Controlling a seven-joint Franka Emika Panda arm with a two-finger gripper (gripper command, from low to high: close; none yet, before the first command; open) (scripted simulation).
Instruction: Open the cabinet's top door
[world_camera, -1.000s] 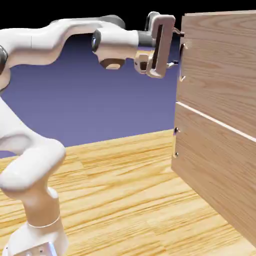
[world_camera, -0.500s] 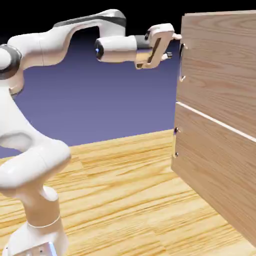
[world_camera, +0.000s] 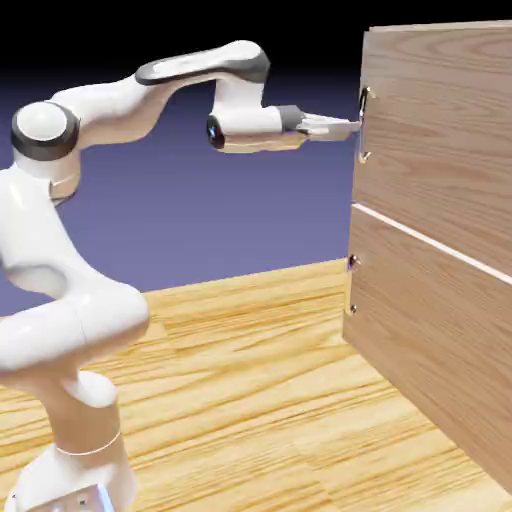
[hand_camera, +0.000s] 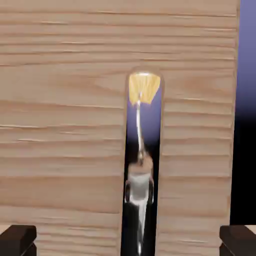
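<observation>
1. Exterior view: the gripper (world_camera: 350, 127) is seen held level, its tips just at the silver loop handle (world_camera: 364, 125) near the edge of the top door (world_camera: 440, 130). The door is directly ahead of the gripper, as the upper panel of the cabinet (world_camera: 430, 330).

2. In the hand view, the handle (hand_camera: 141, 165) is seen as a shiny mirrored bar running up the middle, between the two dark fingertips (hand_camera: 17, 240), with wood grain filling the frame behind it.

3. The jaws are spread as wide as they go and nothing is held; the fingertips stand well apart to either side of the handle, with clear gaps visible on both sides.

4. The door is judged to be stiff and rigid, a flat wooden panel that is expected to swing on hinges rather than flex; some steady pull is likely needed.

5. The handle is judged hard, smooth and probably slippery, being polished metal. It is best taken at the middle of its bar, straight ahead of the gripper, so that the closed fingers cannot slide off an end.

6. The lower panel (world_camera: 430, 320), below the gripper, is to be left alone.

7. No brand, label or writing is found on any surface.
</observation>
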